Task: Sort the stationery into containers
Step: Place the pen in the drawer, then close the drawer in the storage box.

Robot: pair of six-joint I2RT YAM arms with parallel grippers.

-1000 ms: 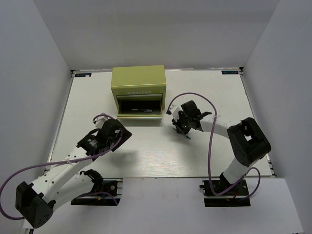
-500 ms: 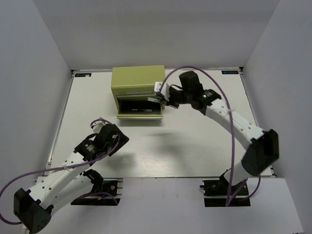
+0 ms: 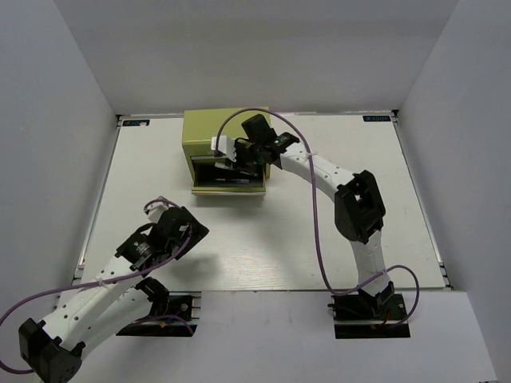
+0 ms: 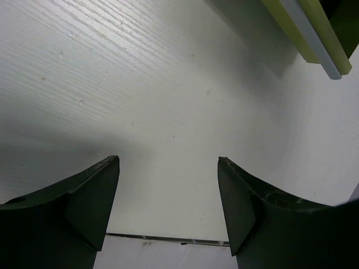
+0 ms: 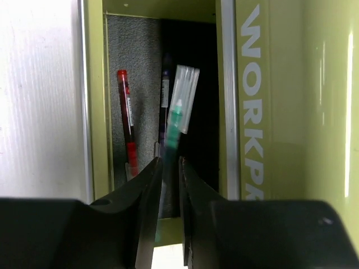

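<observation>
The olive-green chest [image 3: 227, 128] stands at the back of the table with its lower drawer [image 3: 230, 188] pulled out. My right gripper [image 3: 239, 162] hangs over that drawer. In the right wrist view its jaws [image 5: 170, 159] stand narrowly open, and a teal pen with a clear cap [image 5: 178, 115] shows blurred just past the fingertips, loose above the drawer floor. A red pen [image 5: 127, 126] and a dark pen [image 5: 164, 92] lie in the drawer. My left gripper [image 3: 182, 222] [image 4: 168, 159] is open and empty over bare table, near left.
The chest front with pale lettering [image 5: 252, 101] rises right beside the right fingers. A corner of the pulled-out drawer [image 4: 314, 33] shows ahead of the left gripper. Purple cables [image 3: 319, 231] loop along both arms. White walls enclose the table [image 3: 319, 159].
The right arm swung from mid-table to the open drawer carrying the teal pen, and its jaws have begun to part. The left arm drew back toward the near left.
</observation>
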